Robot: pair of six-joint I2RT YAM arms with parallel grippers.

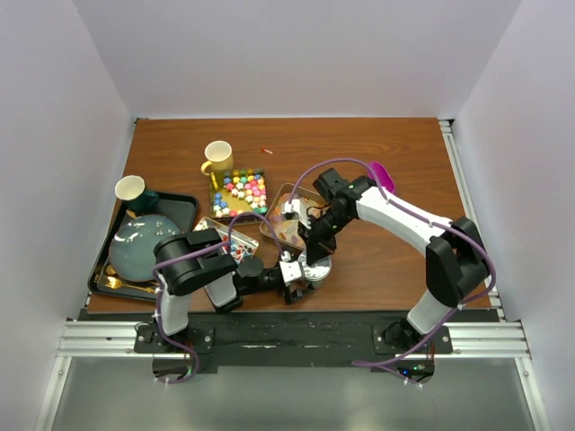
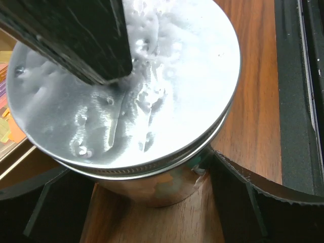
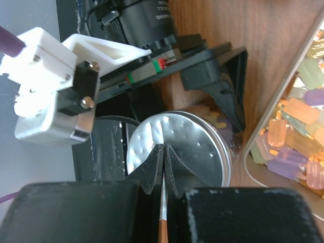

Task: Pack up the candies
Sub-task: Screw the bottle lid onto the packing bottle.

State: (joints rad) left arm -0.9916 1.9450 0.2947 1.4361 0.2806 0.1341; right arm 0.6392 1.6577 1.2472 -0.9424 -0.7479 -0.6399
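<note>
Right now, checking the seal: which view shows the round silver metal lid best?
Left wrist: the lid fills the frame, rim visible above the shiny jar. Right wrist: partly behind the shut right gripper. Top external: only a small glint.

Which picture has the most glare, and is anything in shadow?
Left wrist view: strong white glare on the metal lid, while the jar beneath it looks darker. Right wrist view: lid only mildly shiny, candies clear. Top view: even light.
</note>
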